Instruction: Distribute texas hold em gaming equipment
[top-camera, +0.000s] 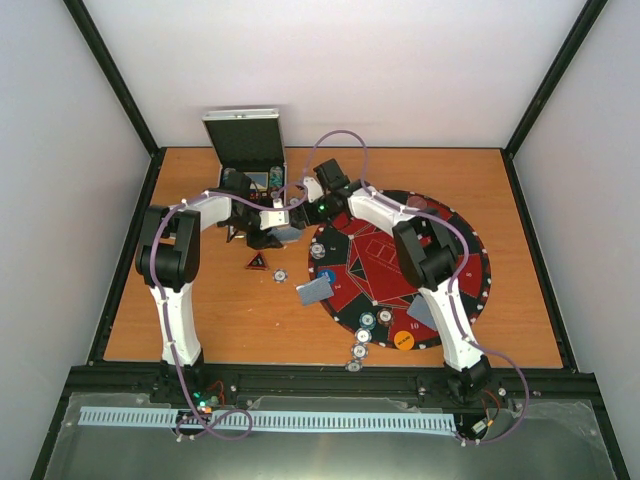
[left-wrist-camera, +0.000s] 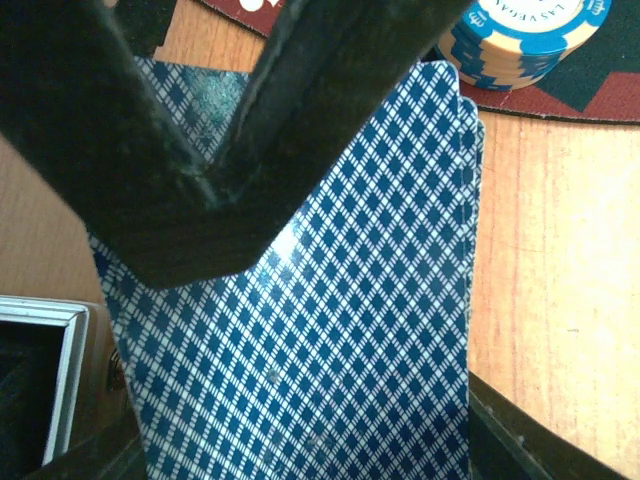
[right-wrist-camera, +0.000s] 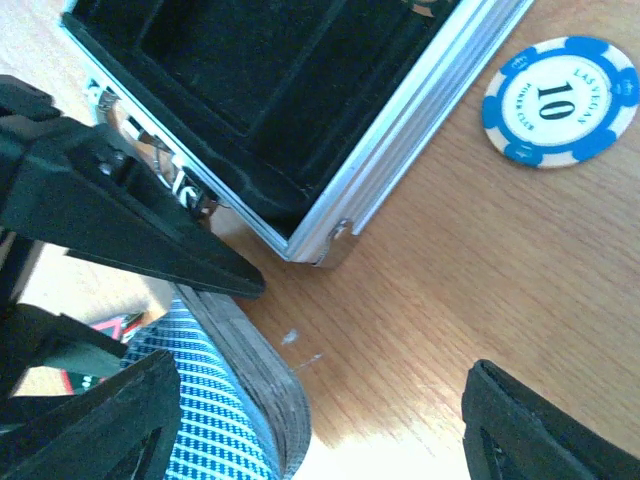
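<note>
Left wrist view: left gripper (top-camera: 268, 232) pinches card deck (left-wrist-camera: 330, 330), just beside open case (right-wrist-camera: 400, 130) (blue chip (right-wrist-camera: 560, 100) near). Right gripper (right-wrist-camera: 320, 440) jaws spread, hovering at deck edge. I fear clumsy grab drags several cards, or knocks deck loose, spilling cards over table (right-wrist-camera: 480, 280).

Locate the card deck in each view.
Top external: card deck centre-left, just below the case.
Left wrist: card deck fills the centre; case at lower left.
Right wrist: card deck at bottom left; case across the top.
Shared landmark: the case.
</note>
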